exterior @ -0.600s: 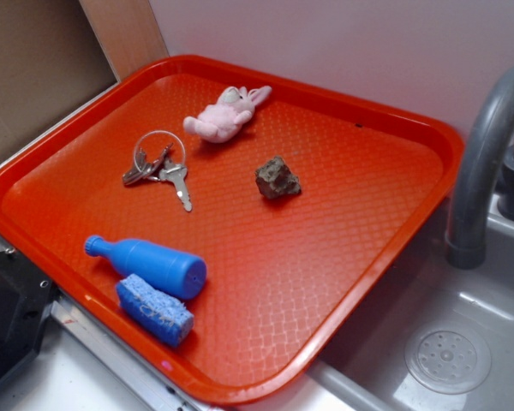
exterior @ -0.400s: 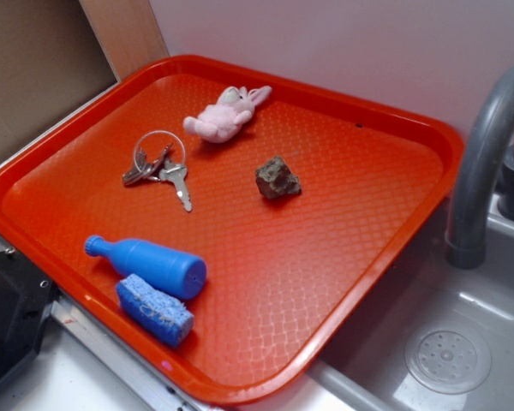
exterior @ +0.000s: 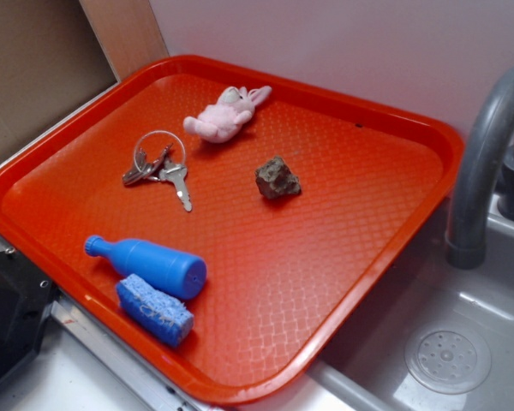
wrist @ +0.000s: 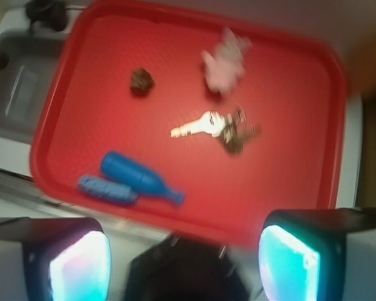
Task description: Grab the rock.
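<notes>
The rock (exterior: 277, 178) is a small dark brown-grey lump with tan flecks, lying near the middle of the orange tray (exterior: 394, 197). In the wrist view the rock (wrist: 141, 81) sits at the upper left of the tray (wrist: 81, 69). My gripper (wrist: 185, 266) shows only in the wrist view, high above the tray's near edge and far from the rock. Its jaws stand wide apart with nothing between them. The gripper is out of the exterior view.
On the tray lie a pink plush bunny (exterior: 225, 116), a key bunch (exterior: 158, 164), a blue bottle (exterior: 147, 264) and a blue sponge (exterior: 154, 309). A grey faucet (exterior: 484, 163) and sink (exterior: 450, 360) stand right of the tray. A black block (exterior: 8, 317) sits at the front left.
</notes>
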Motion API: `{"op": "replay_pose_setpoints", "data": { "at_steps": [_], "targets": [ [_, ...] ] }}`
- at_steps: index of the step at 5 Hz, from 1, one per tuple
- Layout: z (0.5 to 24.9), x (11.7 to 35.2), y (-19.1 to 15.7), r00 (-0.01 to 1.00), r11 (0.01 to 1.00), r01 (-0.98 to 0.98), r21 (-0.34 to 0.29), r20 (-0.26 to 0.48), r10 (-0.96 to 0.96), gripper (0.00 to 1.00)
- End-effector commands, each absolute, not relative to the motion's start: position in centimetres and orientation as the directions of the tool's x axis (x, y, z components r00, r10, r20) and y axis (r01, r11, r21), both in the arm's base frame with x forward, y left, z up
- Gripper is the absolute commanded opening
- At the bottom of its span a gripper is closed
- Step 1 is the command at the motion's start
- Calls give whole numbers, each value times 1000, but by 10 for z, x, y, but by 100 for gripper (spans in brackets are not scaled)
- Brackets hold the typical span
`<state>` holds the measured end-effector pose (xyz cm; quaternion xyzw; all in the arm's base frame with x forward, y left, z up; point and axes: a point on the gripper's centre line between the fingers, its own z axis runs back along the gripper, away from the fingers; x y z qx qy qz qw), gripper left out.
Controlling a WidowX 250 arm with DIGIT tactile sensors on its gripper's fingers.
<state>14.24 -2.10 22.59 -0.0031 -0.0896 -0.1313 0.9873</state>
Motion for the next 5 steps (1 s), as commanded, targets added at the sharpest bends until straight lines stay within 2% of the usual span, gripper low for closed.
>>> {"op": "replay_pose_setpoints", "data": {
  "at_steps": [1, 2, 3, 4, 5],
  "targets": [
    [193, 204, -14, 701, 723, 682, 115, 181, -690, 100],
    [172, 239, -31, 505, 521, 836, 171, 128, -853, 100],
    [156, 255, -51, 277, 298, 938, 179, 131, -952, 100],
    [134, 269, -65, 198, 209, 965, 159, 85, -977, 100],
    [116, 270, -83, 132, 137, 983, 125, 47, -990, 100]
  ]
}}
